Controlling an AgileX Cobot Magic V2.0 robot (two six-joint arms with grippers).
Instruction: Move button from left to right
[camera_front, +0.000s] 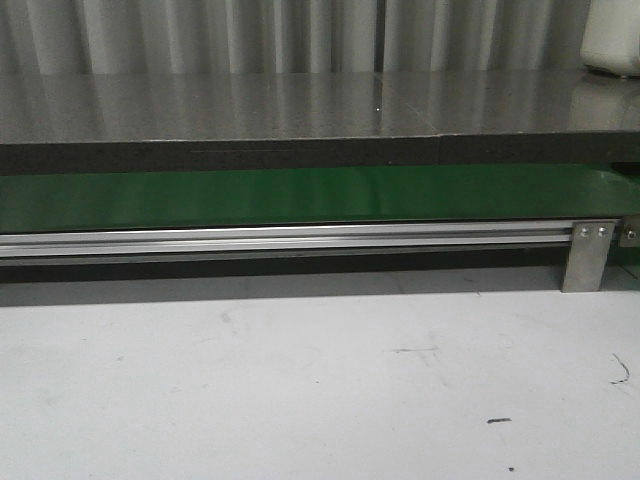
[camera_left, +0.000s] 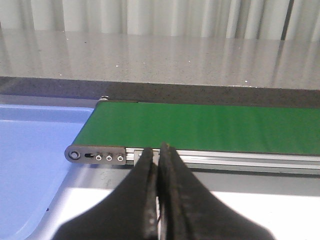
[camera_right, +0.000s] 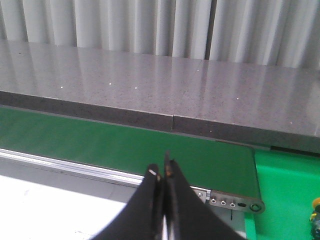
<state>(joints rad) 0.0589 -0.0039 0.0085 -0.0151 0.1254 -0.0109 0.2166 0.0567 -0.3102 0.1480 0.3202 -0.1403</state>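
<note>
Front view: belt (camera_front: 300, 200) bare, no button seen; both grippers (camera_left: 159, 165) (camera_right: 163, 180) pinched closed, empty. Risk: mistimed grab when button arrives.

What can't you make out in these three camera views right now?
- Button: not on any visible stretch of the green belt.
- Small yellowish thing: right wrist view, cut off by the frame edge.
- Blue tray: left wrist view, cropped.
- Both arms: outside the front view.
- White object: front view, cropped by the corner.

Pale vertical corrugated wall panels (camera_front: 250, 35) behind, glossy grey speckled stone counter (camera_front: 300, 105) reflecting them, scuffed white tabletop (camera_front: 300, 380) in front, soft even light
</note>
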